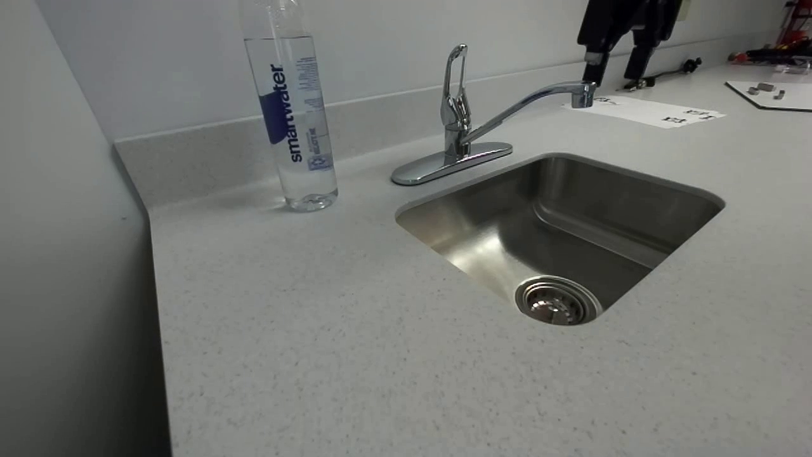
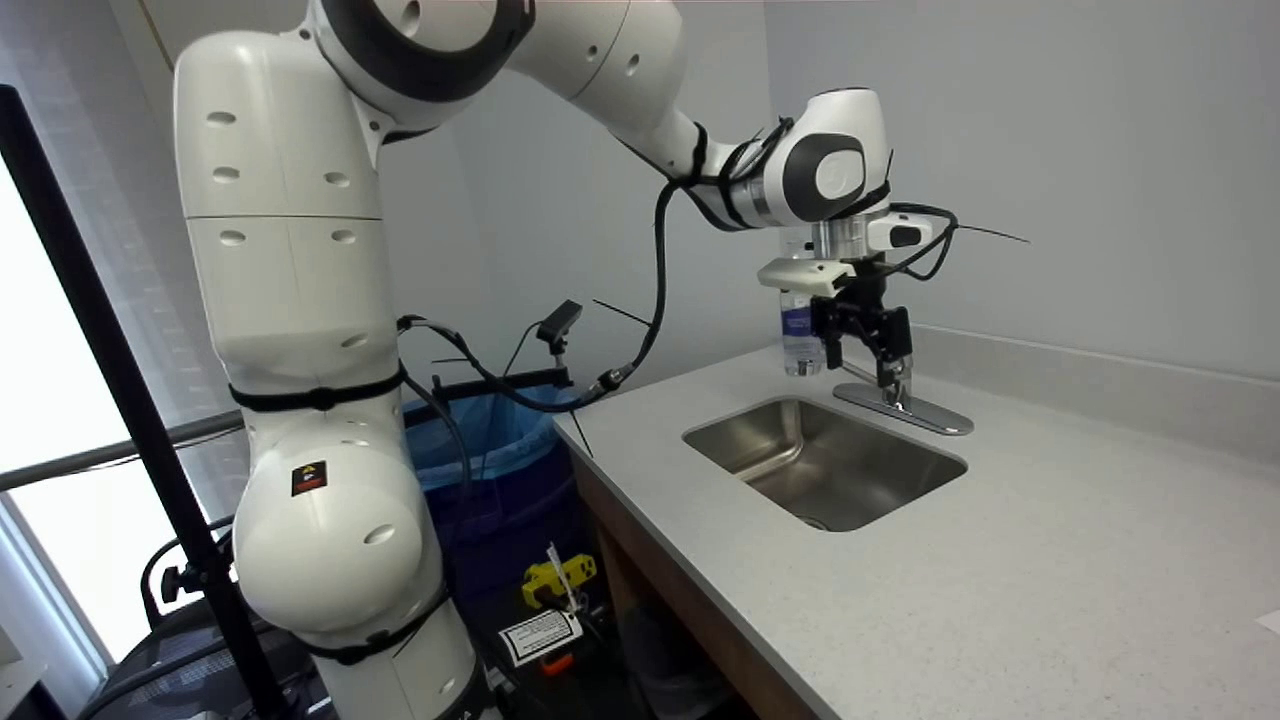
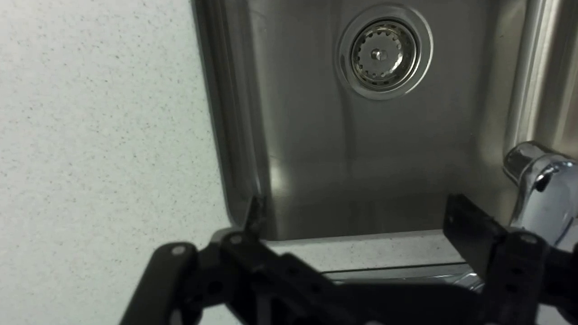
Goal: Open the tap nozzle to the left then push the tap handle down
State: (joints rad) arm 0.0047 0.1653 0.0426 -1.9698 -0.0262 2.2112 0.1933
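Observation:
The chrome tap nozzle [image 1: 526, 103] stretches to the right from the faucet column in an exterior view. Its downturned tip ends over the sink, near its side. In the wrist view the tap nozzle [image 3: 548, 194] is at the right edge, outside and beside the right finger. The tap handle [image 1: 455, 111] is a chrome loop lever standing upright on the column. In the wrist view I cannot make it out. My gripper [image 3: 356, 205] is open with nothing between its fingers, over the sink's back edge. The gripper [image 2: 860, 372] partly hides the faucet in an exterior view.
A steel sink [image 1: 552, 238] is set into the speckled counter [image 1: 330, 355]. A tall water bottle [image 1: 298, 127] stands beside the faucet's chrome base plate [image 1: 422, 170]. A low backsplash [image 2: 1090, 375] runs behind. Paper sheets [image 1: 647, 111] lie on the counter. A blue-lined bin [image 2: 490, 440] stands off the counter's end.

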